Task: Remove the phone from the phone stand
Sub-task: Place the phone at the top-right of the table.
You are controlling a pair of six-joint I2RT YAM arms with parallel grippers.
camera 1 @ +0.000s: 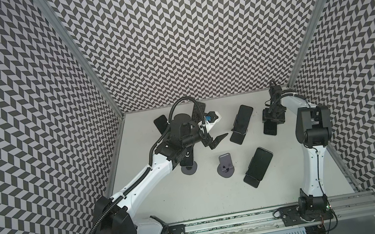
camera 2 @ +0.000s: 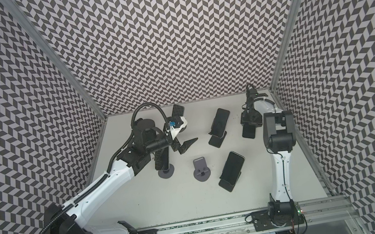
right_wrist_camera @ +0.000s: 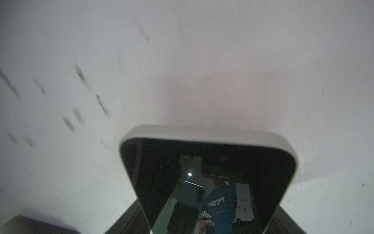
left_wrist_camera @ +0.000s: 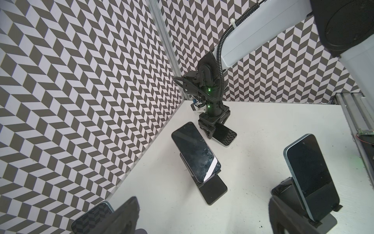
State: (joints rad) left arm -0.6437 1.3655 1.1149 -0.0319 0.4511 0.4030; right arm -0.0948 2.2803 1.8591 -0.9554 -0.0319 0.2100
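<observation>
Phone (left_wrist_camera: 224, 135) with the pale rim is lying flat and low at the far right of the counter (camera 1: 195, 198), and the right gripper (left_wrist_camera: 215, 128) is pinching one end of it from above, jaws closed against its sides. The left wrist view is giving that side-on look, while both top views are burying the grip under the wrist, with only the free end poking out. The right wrist view is showing the glossy screen up close over a blurred counter, so I can't tell if it's touching down. The left gripper (camera 1: 216, 141) is hanging wide open and empty beside a black stand (camera 1: 236, 137) carrying a second handset (camera 1: 242, 118).
</observation>
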